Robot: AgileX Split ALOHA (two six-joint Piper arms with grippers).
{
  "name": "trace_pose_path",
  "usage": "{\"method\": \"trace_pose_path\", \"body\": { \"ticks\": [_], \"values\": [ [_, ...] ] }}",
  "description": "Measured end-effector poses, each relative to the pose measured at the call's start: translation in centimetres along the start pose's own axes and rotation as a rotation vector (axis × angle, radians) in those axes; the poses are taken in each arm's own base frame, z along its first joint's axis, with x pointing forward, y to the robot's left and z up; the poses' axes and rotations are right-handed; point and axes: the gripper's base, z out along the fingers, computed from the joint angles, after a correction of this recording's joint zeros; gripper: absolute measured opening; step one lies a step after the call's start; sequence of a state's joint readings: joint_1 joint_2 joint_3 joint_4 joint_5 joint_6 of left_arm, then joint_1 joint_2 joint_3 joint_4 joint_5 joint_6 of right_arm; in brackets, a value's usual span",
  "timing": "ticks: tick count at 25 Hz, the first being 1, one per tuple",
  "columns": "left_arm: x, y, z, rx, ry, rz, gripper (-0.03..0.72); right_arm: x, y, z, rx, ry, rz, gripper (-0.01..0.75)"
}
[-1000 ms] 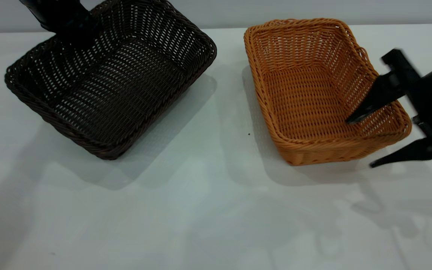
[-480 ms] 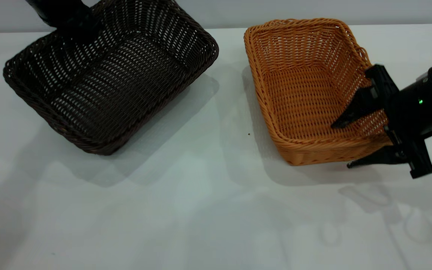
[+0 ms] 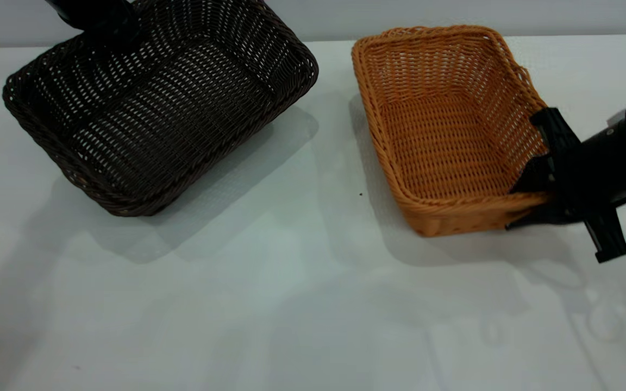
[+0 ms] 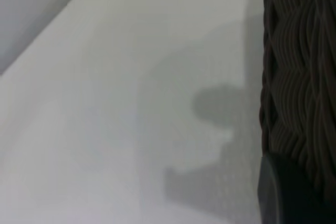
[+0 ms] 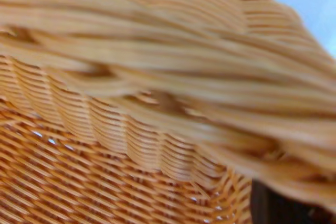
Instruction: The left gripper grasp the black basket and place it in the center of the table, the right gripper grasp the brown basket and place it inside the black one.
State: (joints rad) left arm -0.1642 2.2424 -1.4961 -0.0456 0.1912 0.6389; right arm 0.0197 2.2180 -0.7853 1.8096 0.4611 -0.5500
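Note:
The black basket (image 3: pixel 171 108) is at the back left of the white table (image 3: pixel 291 298), tilted, with its near side raised above its shadow. My left gripper (image 3: pixel 104 32) grips its far rim from above at the top left edge of the view. In the left wrist view the dark braided rim (image 4: pixel 299 77) fills one side next to a black finger (image 4: pixel 283 192). The brown basket (image 3: pixel 443 141) sits at the right. My right gripper (image 3: pixel 533 203) is shut on its near right corner rim, one finger inside and one outside. The right wrist view shows the tan rim (image 5: pixel 157 77) close up.
The middle and front of the table are bare white. A small dark speck (image 3: pixel 361 194) lies between the two baskets. A grey wall runs behind the table's far edge.
My right gripper has moved left and closed its open fingers on the brown basket's corner rim. The black basket has risen and shifted a little toward the back left.

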Motion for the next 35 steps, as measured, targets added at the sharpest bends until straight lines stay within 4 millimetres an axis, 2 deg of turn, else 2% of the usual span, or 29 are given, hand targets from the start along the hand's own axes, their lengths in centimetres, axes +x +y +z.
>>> {"method": "trace_pose_path", "body": {
  "ticks": [1,6,10,14,17,20,27,35],
  "values": [
    [0.0,0.0,0.0,-0.001,-0.002,0.015,0.078,-0.2,0.5,0.0,-0.012,-0.008,-0.008,0.086],
    [-0.1,0.1,0.0,-0.008,-0.012,0.098,0.078,-1.5,2.8,-0.2,-0.073,-0.047,-0.066,0.082],
    [-0.1,-0.1,-0.1,0.006,-0.001,0.189,0.078,-4.3,4.1,-1.6,-0.160,-0.074,-0.075,0.082],
    [-0.8,-1.4,-0.5,0.048,0.015,0.344,0.078,-7.0,4.5,-3.6,-0.266,-0.052,-0.132,0.082],
    [-2.3,-3.5,-0.9,0.077,0.001,0.459,0.078,-8.0,4.8,-5.0,-0.345,0.021,-0.200,0.082],
    [-3.9,-6.9,-1.1,0.127,-0.010,0.547,0.078,-8.8,4.9,-6.2,-0.389,0.080,-0.265,0.082],
    [-5.6,-13.6,-2.1,0.257,0.012,0.674,0.078,-10.9,5.1,-8.0,-0.422,0.080,-0.322,0.082],
    [-5.9,-17.3,-2.8,0.365,0.037,0.700,0.083,-11.5,6.0,-8.5,-0.390,0.105,-0.382,0.082]
  ]
}}
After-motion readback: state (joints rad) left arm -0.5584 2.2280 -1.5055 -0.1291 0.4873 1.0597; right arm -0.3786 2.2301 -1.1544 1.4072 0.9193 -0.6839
